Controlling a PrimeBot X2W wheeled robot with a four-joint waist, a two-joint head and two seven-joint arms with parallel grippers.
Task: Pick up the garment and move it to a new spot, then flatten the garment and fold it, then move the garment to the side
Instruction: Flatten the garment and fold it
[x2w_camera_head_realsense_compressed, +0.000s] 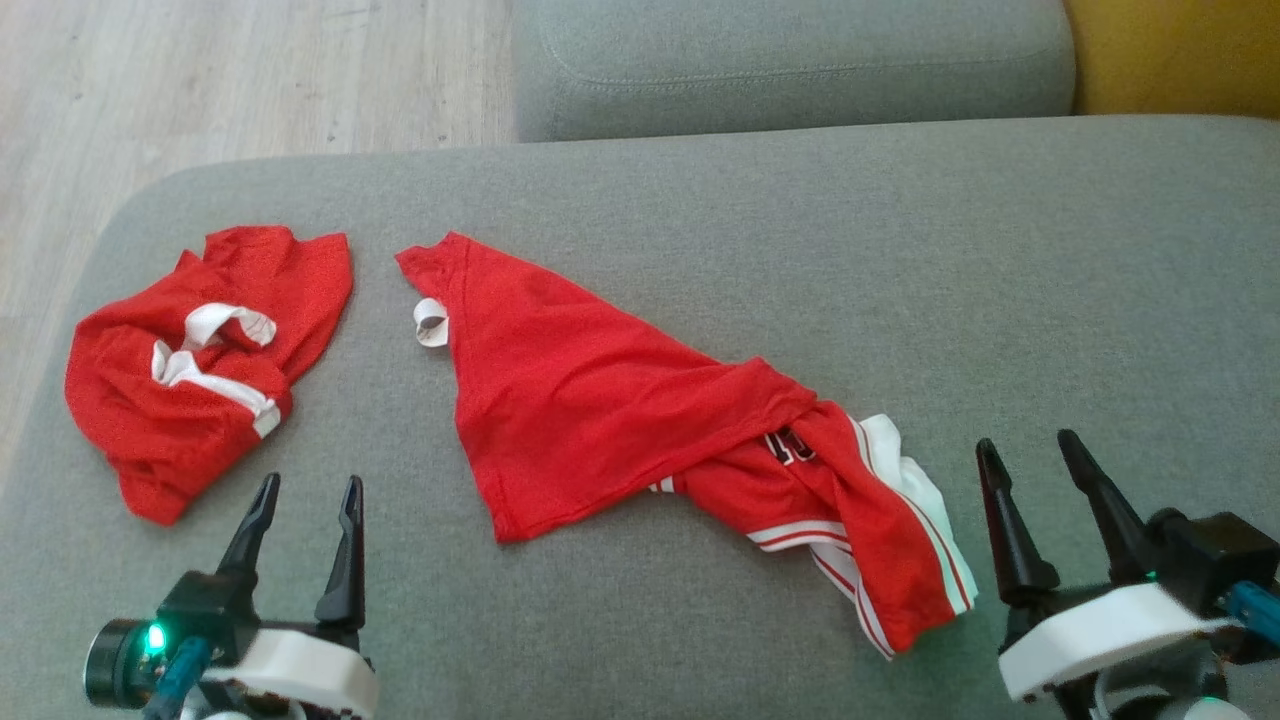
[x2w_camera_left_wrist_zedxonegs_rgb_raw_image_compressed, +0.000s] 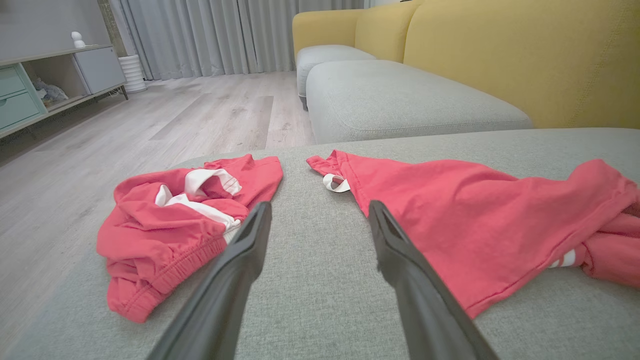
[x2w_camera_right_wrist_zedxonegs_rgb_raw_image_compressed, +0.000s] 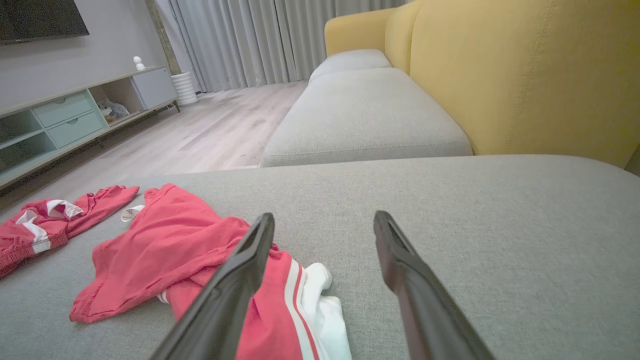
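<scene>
Left end effector (x2w_camera_head_realsense_compressed: 310, 482) lower left, right end effector (x2w_camera_head_realsense_compressed: 1027, 440) lower right: both spread, empty. Jersey (x2w_camera_head_realsense_compressed: 560, 400) crumpled mid-frame on cushion (x2w_camera_head_realsense_compressed: 800, 220), shorts (x2w_camera_head_realsense_compressed: 115, 390) left.

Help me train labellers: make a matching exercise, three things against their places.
1. bunched red cloth garment with white band
2. long red jersey with white striped trim
3. small white curled tag

A. middle of the grey fabric cushion, reaching toward the right gripper
B. between the two red garments
C. cushion's left end, ahead of the left gripper

Pairs: 1-C, 2-A, 3-B
</scene>
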